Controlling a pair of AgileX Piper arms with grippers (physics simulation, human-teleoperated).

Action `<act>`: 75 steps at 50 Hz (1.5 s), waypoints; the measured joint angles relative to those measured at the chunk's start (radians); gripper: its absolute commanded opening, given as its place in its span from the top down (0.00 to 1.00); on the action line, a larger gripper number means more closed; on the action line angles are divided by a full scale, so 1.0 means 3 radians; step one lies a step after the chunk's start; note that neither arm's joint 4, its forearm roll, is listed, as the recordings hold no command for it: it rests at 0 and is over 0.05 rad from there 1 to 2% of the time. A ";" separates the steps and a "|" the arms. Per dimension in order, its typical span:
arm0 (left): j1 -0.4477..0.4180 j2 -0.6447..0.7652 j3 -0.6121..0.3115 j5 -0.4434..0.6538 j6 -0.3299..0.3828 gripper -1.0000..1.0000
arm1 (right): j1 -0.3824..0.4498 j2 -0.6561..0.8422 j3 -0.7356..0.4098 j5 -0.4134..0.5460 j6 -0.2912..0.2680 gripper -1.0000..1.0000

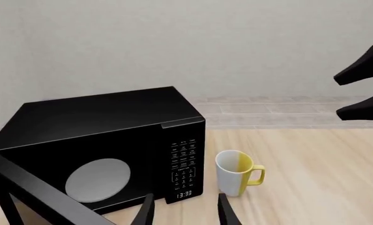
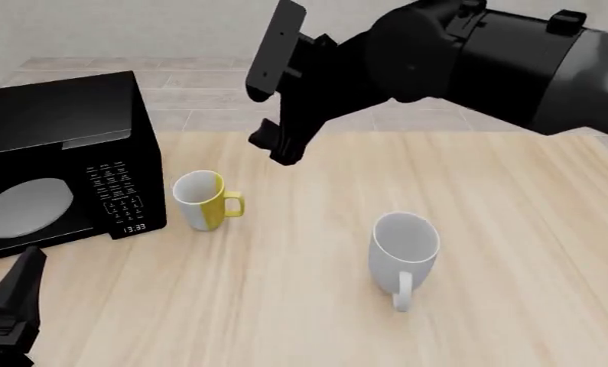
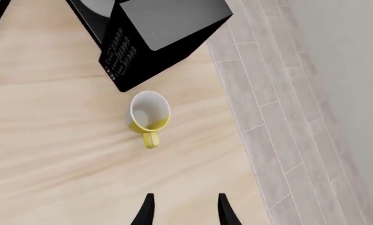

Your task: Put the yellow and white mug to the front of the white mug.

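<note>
The glossy black microwave (image 2: 64,160) reads 13:33. Just right of it stands the smooth yellow and white mug (image 2: 203,200), left of the white mug (image 2: 404,248). My right gripper (image 2: 273,141) hangs above, jaws apart; my left gripper (image 1: 185,211) is spread too.

Both arms are rendered in matte black. The right arm's bulky rounded housing (image 2: 487,53) carries a flat rectangular plate (image 2: 275,50); the left gripper (image 2: 13,294) is formed of slim tapered fingers.

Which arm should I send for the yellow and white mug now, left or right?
Probably the right. The right gripper hangs open above the table to the right of the yellow and white mug, looking down on it at a slant. The left gripper sits low at the near edge, in front of the microwave, also open but farther away.
</note>
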 measured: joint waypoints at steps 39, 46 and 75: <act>0.0000 0.0010 -0.0020 0.0010 0.0000 0.00 | 0.0195 0.0356 -0.0031 0.0026 -0.0484 0.00; 0.0000 0.0010 -0.0020 0.0010 0.0000 0.00 | 0.0219 0.0420 -0.0076 0.0018 -0.0460 0.00; 0.0000 0.0010 -0.0020 0.0010 0.0000 0.00 | 0.0222 0.0835 -0.0273 -0.0155 -0.0285 0.00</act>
